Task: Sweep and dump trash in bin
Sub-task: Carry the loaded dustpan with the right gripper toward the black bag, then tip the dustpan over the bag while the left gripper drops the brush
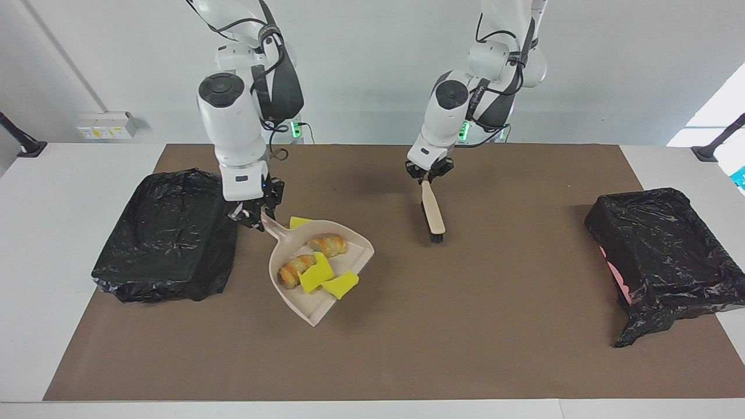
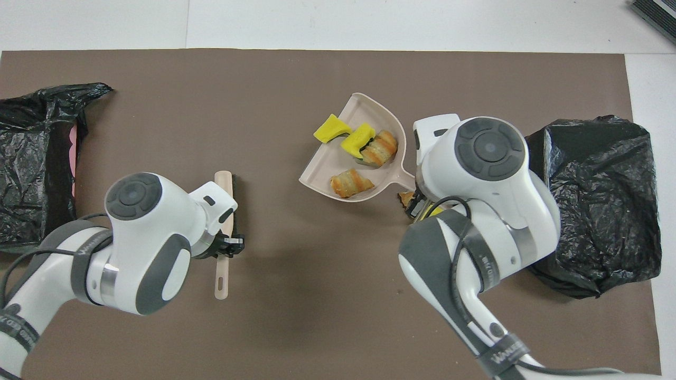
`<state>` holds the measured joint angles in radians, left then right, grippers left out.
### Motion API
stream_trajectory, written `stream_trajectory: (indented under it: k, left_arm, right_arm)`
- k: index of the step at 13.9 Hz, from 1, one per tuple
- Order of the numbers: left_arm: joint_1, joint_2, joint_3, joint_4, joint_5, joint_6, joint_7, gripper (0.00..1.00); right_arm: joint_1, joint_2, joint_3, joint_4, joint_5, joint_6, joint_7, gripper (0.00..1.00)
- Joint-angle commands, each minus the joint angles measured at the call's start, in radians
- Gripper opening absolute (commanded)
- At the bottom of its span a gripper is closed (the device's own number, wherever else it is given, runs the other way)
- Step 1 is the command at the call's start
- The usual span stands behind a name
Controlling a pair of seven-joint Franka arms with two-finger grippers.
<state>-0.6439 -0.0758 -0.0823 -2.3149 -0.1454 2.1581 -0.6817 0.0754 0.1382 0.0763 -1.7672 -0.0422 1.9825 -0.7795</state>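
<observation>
My right gripper is shut on the handle of the beige dustpan, which hangs tilted above the mat beside the black-bagged bin at the right arm's end. In the pan lies trash: two yellow sponge pieces and two orange-brown lumps, also seen from overhead. One yellow piece overhangs the pan's open lip. More loose trash lies on the mat, partly hidden by the pan. Overhead, the right wrist covers that gripper. My left gripper is shut on the beige hand brush, bristles down.
A second black-bagged bin sits at the left arm's end of the table, with pink showing under the bag. A brown mat covers the table's middle.
</observation>
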Motion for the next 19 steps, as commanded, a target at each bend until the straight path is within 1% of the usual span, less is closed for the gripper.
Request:
stream_trajectory:
  k: [1,2,5,8,9,10,11,12,13,14,15,16,18,19]
  left_arm:
    - [-0.104,-0.055,0.018,-0.075,-0.069,0.052,-0.047,0.00]
    - [-0.129,-0.042,0.018,-0.083,-0.089,0.074,-0.062,0.00]
    - [-0.178,-0.042,0.018,-0.112,-0.097,0.120,-0.079,0.00]
    - [-0.175,-0.042,0.019,-0.116,-0.098,0.117,-0.079,0.00]
    - [-0.169,-0.044,0.021,-0.123,-0.099,0.115,-0.078,0.03]
    - [-0.168,-0.041,0.021,-0.127,-0.097,0.118,-0.073,0.07]
    - [-0.168,-0.029,0.022,-0.126,-0.097,0.118,-0.068,0.26]
    - [-0.163,-0.024,0.024,-0.106,-0.097,0.099,-0.076,0.82]
    - [-0.148,-0.024,0.029,-0.081,-0.097,0.085,-0.078,1.00]
    - [-0.094,-0.024,0.029,-0.048,-0.095,0.016,-0.064,1.00]
    - [-0.039,-0.018,0.029,0.015,-0.086,-0.069,-0.062,1.00]
    - [-0.004,-0.016,0.032,0.055,-0.074,-0.116,-0.062,1.00]
    - [0.149,-0.012,0.032,0.116,-0.056,-0.126,-0.020,1.00]
    - [0.191,-0.013,0.032,0.144,-0.056,-0.133,0.044,1.00]
  right_arm:
    - [-0.115,-0.051,0.008,-0.006,0.062,-0.052,-0.168,0.00]
    - [-0.162,-0.060,0.007,-0.003,0.071,-0.073,-0.231,0.00]
    - [-0.317,-0.068,0.003,0.021,0.073,-0.131,-0.474,0.00]
    - [-0.487,-0.071,0.002,0.038,0.071,-0.159,-0.699,0.00]
    - [-0.534,-0.078,0.000,0.038,0.062,-0.157,-0.749,0.00]
    - [-0.558,-0.081,-0.012,0.035,0.047,-0.143,-0.785,0.00]
    - [-0.574,-0.081,-0.024,0.034,0.032,-0.140,-0.817,0.00]
    - [-0.577,-0.083,-0.030,0.034,-0.026,-0.136,-0.836,0.00]
    - [-0.577,-0.083,-0.027,0.032,-0.107,-0.130,-0.845,0.00]
    - [-0.572,-0.086,-0.024,0.023,-0.178,-0.107,-0.860,0.00]
    - [-0.556,-0.088,-0.023,0.011,-0.258,-0.085,-0.900,0.00]
    - [-0.540,-0.089,-0.023,-0.001,-0.312,-0.065,-0.926,0.00]
    - [-0.513,-0.089,-0.020,-0.008,-0.399,-0.053,-0.958,0.00]
    - [-0.488,-0.089,-0.020,-0.018,-0.453,-0.022,-0.977,0.00]
